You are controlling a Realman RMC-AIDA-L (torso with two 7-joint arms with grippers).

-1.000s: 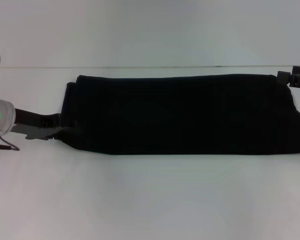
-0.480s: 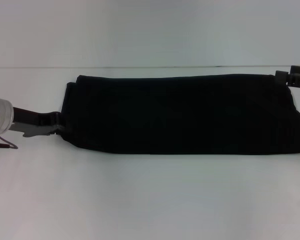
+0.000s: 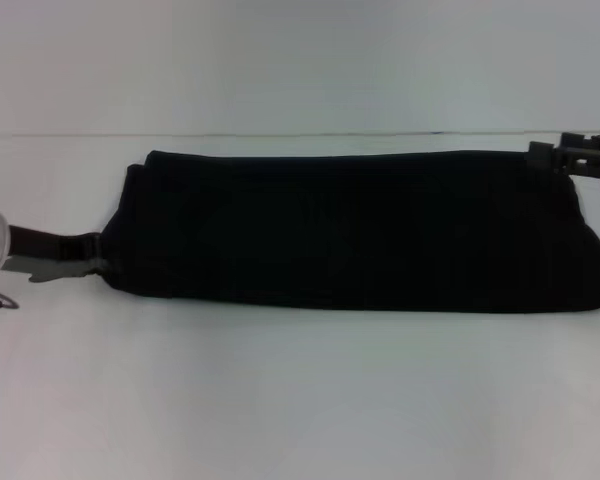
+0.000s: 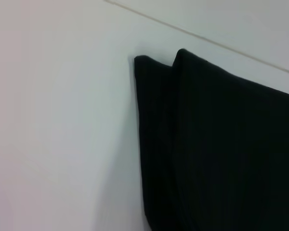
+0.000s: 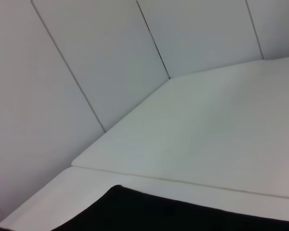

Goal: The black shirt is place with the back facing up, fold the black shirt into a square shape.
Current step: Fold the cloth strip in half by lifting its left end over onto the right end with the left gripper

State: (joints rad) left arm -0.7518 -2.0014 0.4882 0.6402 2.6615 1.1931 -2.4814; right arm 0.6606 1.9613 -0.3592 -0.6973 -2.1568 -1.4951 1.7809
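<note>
White table (image 3: 300,400) under me, pale panelled wall (image 5: 86,62) behind it; the black shirt (image 3: 360,230) lies across the far half as a long folded band, layered edges showing at its left end (image 4: 156,144); my left gripper (image 3: 90,268) sits low at that end's near corner, tip against the cloth, whether pinching I cannot tell; my right gripper (image 3: 555,158) is at the far right corner, grip equally unclear.

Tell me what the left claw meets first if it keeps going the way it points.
Likely the black shirt: the left claw points at its near-left corner, tips about at the edge; contact unclear.
</note>
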